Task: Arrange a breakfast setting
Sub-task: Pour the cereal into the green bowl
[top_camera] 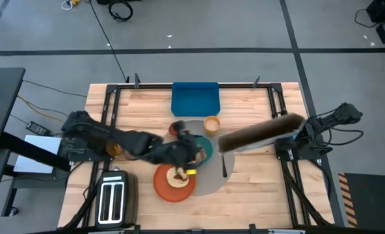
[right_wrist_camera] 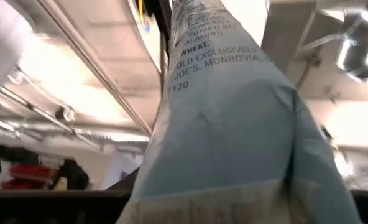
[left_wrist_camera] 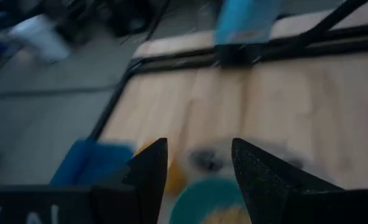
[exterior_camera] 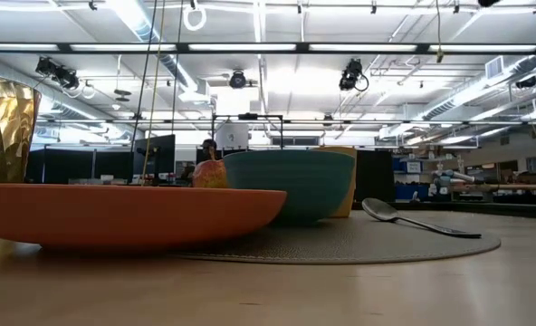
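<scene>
The grey mat [top_camera: 213, 177] carries the teal bowl [top_camera: 204, 147], the orange plate [top_camera: 173, 185] with the round bread [top_camera: 177, 174], and the metal spoon [top_camera: 224, 168]. The red apple [top_camera: 177, 128] and the orange-yellow cup [top_camera: 211, 123] stand at the mat's far edge. My left gripper [top_camera: 191, 155] hovers open and empty over the bowl [left_wrist_camera: 202, 199]. My right arm [top_camera: 264, 133] holds the cereal bag, a blurred streak reaching from the right toward the bowl. Its gripper is shut on the blue cereal bag [right_wrist_camera: 227, 124], which fills the right wrist view. My right gripper holds the cereal bag, but the bag itself hides the fingers and the place of contact. The bag's printed side [right_wrist_camera: 215, 62] stretches away from the gripper with the ceiling behind it, clear of the table.
The blue tray [top_camera: 195, 99] lies at the table's far middle. The toaster [top_camera: 114, 198] stands at the near left. A gold faceted thing [exterior_camera: 5, 127] stands left of the plate [exterior_camera: 123, 215]. Bare wood lies right of the spoon [exterior_camera: 413, 220].
</scene>
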`<state>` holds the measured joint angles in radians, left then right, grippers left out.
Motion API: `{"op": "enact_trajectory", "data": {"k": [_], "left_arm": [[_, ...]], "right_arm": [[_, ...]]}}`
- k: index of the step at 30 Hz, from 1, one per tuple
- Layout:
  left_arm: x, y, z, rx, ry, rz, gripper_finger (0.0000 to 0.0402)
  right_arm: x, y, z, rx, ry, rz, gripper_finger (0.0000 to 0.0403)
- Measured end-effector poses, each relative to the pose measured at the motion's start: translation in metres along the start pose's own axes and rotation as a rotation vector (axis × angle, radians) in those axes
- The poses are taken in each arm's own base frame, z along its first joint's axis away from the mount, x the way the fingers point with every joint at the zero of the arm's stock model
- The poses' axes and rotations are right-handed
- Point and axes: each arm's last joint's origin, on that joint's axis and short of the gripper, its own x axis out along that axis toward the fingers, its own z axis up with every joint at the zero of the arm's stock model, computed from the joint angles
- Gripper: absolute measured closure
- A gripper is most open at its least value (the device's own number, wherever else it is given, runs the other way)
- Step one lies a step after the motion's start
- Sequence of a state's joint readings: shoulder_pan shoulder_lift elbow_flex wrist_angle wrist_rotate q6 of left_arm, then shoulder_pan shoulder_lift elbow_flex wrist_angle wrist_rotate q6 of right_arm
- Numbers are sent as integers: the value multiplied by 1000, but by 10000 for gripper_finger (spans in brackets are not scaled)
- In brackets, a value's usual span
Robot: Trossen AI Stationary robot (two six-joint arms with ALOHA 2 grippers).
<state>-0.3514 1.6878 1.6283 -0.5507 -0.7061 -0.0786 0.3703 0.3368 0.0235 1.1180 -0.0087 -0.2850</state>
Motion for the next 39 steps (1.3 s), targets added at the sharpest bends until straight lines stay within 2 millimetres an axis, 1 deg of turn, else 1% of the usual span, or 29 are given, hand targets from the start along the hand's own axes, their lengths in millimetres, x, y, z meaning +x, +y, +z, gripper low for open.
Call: {"op": "enact_trajectory", "data": {"k": [2,5,8,10,13,17,20,22,26,29,30,32,34,37,39], "left_arm": [[21,0,6,18,-60,-72,214],[49,1,14,39,-177,-177,214],[76,3,16,33,-277,-241,214],[90,7,15,32,-301,-268,214],[102,11,10,33,-289,-318,214],[109,11,7,16,-280,-352,215],[107,3,8,11,-299,-365,234],[103,-7,9,37,-321,-379,261],[95,-26,6,104,-330,-418,334],[92,-30,7,103,-350,-426,384],[92,-31,5,94,-373,-423,391],[96,-34,-9,74,-420,-417,392],[101,-37,-33,43,-465,-413,384],[105,-32,-70,-65,-602,-396,377],[103,-25,-87,-132,-687,-379,375]], "right_arm": [[3,0,1,-5,-38,9,271],[5,1,-2,-7,-40,19,271],[7,3,-4,-8,-51,46,271],[7,3,-4,-8,-67,57,271],[7,3,0,-12,-114,72,271],[6,3,5,-17,-169,98,271],[6,3,5,-14,-170,107,271],[7,3,4,-7,-163,110,271],[7,4,4,10,-161,132,271],[7,4,4,9,-160,133,271],[7,4,3,5,-159,132,271],[7,4,3,-4,-155,131,271],[7,4,3,-10,-152,129,271],[7,4,2,-13,-140,105,271],[7,3,1,-13,-126,84,271]]}}
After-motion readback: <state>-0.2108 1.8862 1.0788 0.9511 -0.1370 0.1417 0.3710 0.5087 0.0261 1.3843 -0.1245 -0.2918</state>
